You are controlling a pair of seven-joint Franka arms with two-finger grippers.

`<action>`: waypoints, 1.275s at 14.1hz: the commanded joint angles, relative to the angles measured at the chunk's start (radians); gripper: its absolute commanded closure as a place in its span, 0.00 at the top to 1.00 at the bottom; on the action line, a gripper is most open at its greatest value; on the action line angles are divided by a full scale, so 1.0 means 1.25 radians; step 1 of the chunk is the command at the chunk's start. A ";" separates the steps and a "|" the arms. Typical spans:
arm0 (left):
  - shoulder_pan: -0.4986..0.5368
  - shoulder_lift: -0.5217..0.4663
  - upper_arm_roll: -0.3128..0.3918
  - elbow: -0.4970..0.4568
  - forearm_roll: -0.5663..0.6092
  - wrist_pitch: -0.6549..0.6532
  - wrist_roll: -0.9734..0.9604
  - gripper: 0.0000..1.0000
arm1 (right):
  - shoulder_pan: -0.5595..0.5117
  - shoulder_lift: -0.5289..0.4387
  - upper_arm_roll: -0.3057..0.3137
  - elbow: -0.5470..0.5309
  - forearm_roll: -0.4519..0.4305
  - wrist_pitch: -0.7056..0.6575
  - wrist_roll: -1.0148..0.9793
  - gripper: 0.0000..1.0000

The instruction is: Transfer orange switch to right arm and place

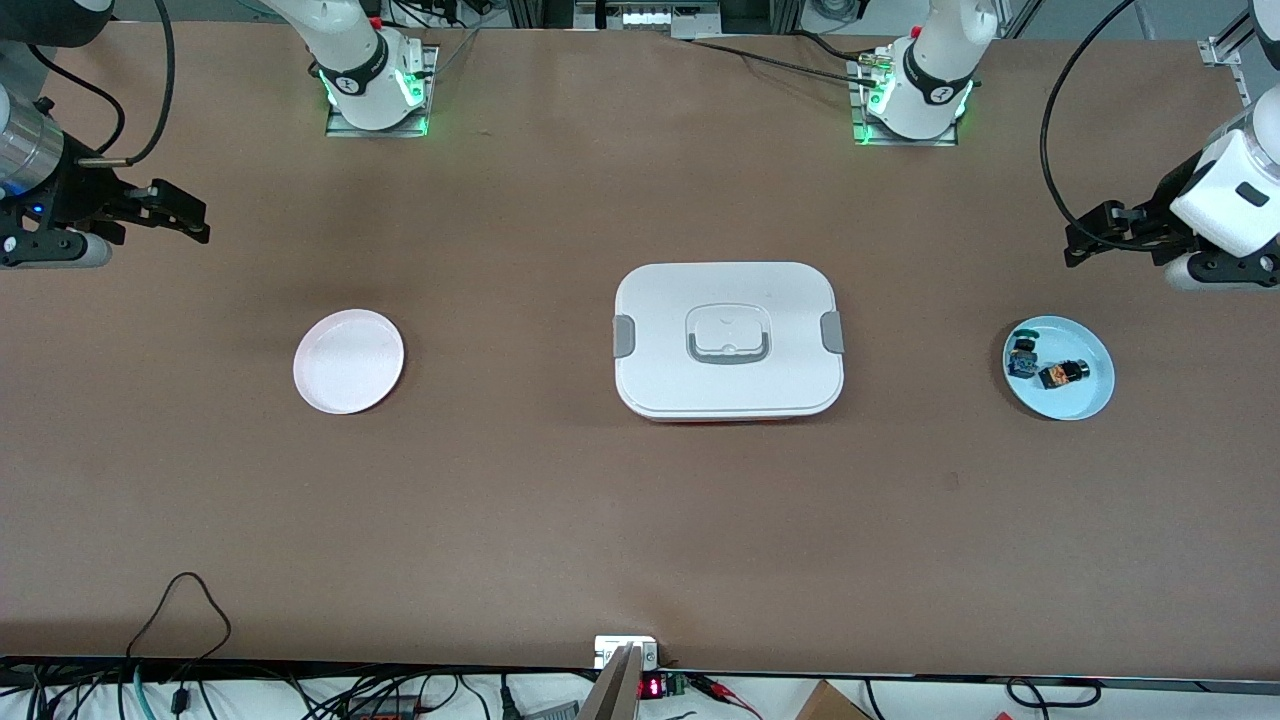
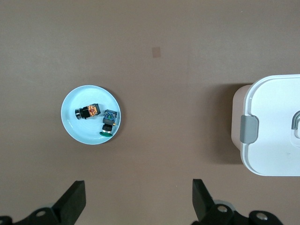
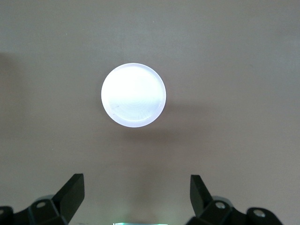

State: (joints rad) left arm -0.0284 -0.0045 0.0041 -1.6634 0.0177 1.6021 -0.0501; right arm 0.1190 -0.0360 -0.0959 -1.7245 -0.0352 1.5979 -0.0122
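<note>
Presently lying on its side in the pale blue plate (image 1: 1090,398) at the left arm's end of the table (image 1: 640,520): the orange switch (image 1: 1061,375), just beside the blue-and-green switch (image 1: 1022,356), which sits a little farther from the front camera. Same pair seen from the left wrist: orange switch (image 2: 88,111), blue-and-green switch (image 2: 108,121), both inside the plate's rim (image 2: 70,129).

Left tool (image 1: 1085,235): up in the air over bare table at the left arm's end, jaws spread wide, holding nothing; fingers (image 2: 75,199) well apart in its own wrist view.

Right tool (image 1: 185,215): up over bare table at the right arm's end, jaws likewise wide open and empty; fingers (image 3: 75,190) set well apart in the right wrist view. Both arms waiting.

Pale pink plate (image 1: 349,361) resting toward the right arm's end, showing in the right wrist view too (image 3: 133,94).

White lidded box (image 1: 728,340) with grey side clips and a grey handle in the middle of the table, between the two plates; one clipped end visible from the left wrist (image 2: 274,126).
</note>
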 commanded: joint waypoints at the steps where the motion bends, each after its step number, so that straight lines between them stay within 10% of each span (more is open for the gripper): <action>1: 0.003 0.012 -0.002 0.027 -0.015 -0.018 -0.005 1.00 | -0.003 -0.014 0.003 -0.012 0.004 -0.005 0.005 1.00; 18: 0.012 0.021 -0.002 0.026 -0.019 -0.021 -0.013 1.00 | -0.003 -0.014 0.003 -0.011 0.004 -0.012 0.006 1.00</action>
State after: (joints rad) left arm -0.0234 0.0031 0.0050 -1.6634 0.0177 1.5973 -0.0572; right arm 0.1190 -0.0360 -0.0959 -1.7245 -0.0352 1.5901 -0.0122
